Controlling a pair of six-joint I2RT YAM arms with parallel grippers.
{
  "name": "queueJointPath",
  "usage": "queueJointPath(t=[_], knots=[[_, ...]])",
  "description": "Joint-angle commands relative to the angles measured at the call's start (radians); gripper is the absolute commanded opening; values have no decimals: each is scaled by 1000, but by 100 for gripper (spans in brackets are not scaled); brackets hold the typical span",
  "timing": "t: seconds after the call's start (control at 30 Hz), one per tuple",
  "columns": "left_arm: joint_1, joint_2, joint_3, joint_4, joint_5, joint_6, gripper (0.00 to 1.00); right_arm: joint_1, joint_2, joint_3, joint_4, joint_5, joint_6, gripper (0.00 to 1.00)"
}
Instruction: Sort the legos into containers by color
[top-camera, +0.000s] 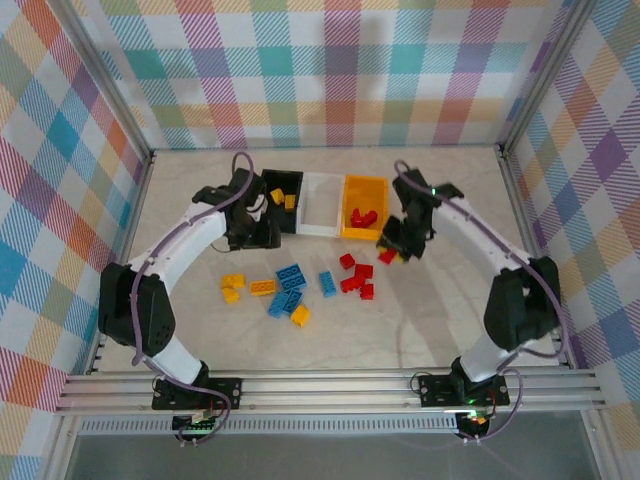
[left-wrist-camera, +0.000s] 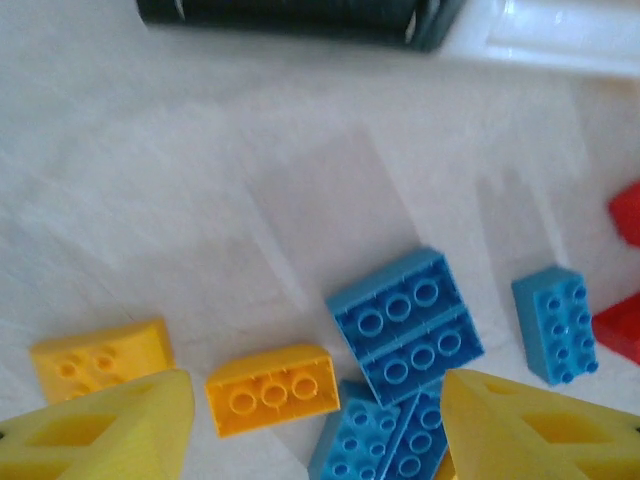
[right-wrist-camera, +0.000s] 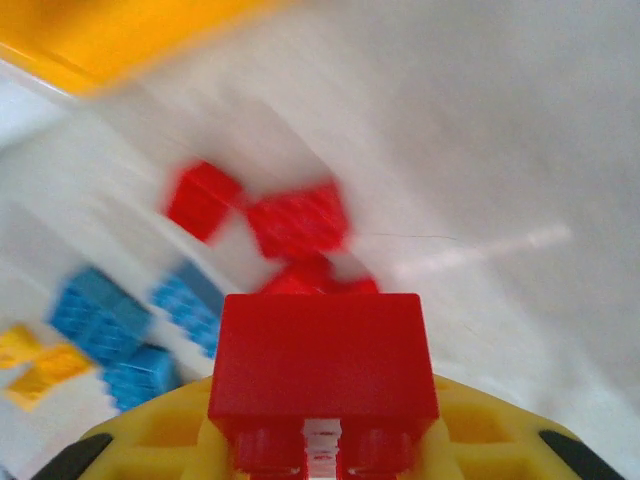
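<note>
Right gripper (right-wrist-camera: 322, 440): clenched on one red brick (right-wrist-camera: 322, 355), which sits squarely between the yellow fingers (right-wrist-camera: 150, 440) with a smooth flat wall toward the wrist camera. From overhead this brick hangs just near of the near-right corner of the yellow-orange bin (top-camera: 365, 179), above the table (top-camera: 450, 300). Left gripper (left-wrist-camera: 315, 440): fingers parted with nothing between them, poised over the left part of the loose pile, close to the black bin (top-camera: 282, 174). The three bins stand in a row at the far centre, with the white bin (top-camera: 320, 230) in the middle. Yellow pieces (top-camera: 283, 197) lie in the black one and red pieces (top-camera: 362, 217) in the yellow-orange one. The remaining legos (top-camera: 290, 285) lie on the table near of the bins: yellow to the left, blue in the centre, red to the right. Assessment of handling: the bricks appear light, rigid and hard-shelled, unlikely to be damaged by a firm pinch. Their side walls look smooth and may slip under an off-centre hold. The recommended hold is across two opposite flat walls at mid-height, clear of studs and corners. Several blue bricks (left-wrist-camera: 405, 325) lie touching one another, so a neighbour is judged likely to be dragged or tipped along when one is lifted.
</note>
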Motion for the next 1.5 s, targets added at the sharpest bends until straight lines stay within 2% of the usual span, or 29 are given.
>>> queueJointPath(t=[0.0, 0.17, 0.3, 0.47, 0.6, 0.7, 0.97, 1.17, 1.33, 1.47], knots=[[-1, -49, -67, 4, 2, -57, 70, -28, 172, 187, -66, 4, -109, 29], [8, -79, -121, -43, -45, -80, 79, -48, 430, 486, -98, -7, -162, 30], [59, -91, -149, -74, -55, -100, 80, -56, 557, 636, -112, -19, -184, 34], [159, -113, -188, -86, -56, -137, 81, -57, 609, 731, -123, -47, -212, 55], [186, -75, -204, -76, -67, -120, 82, -43, 536, 664, -103, -52, -226, 62], [201, -35, -217, -46, -72, -103, 82, -5, 426, 549, -75, -33, -250, 65], [223, 91, -201, 22, -84, -69, 83, 166, 214, 285, -59, -36, -309, 76], [230, 155, -204, 76, -88, -47, 83, 258, 185, 185, -33, -72, -306, 76], [230, 213, -203, 98, -99, -43, 83, 303, 191, 166, -30, -78, -299, 77], [229, 236, -224, 109, -103, -41, 78, 329, 231, 173, -71, -74, -300, 77]])
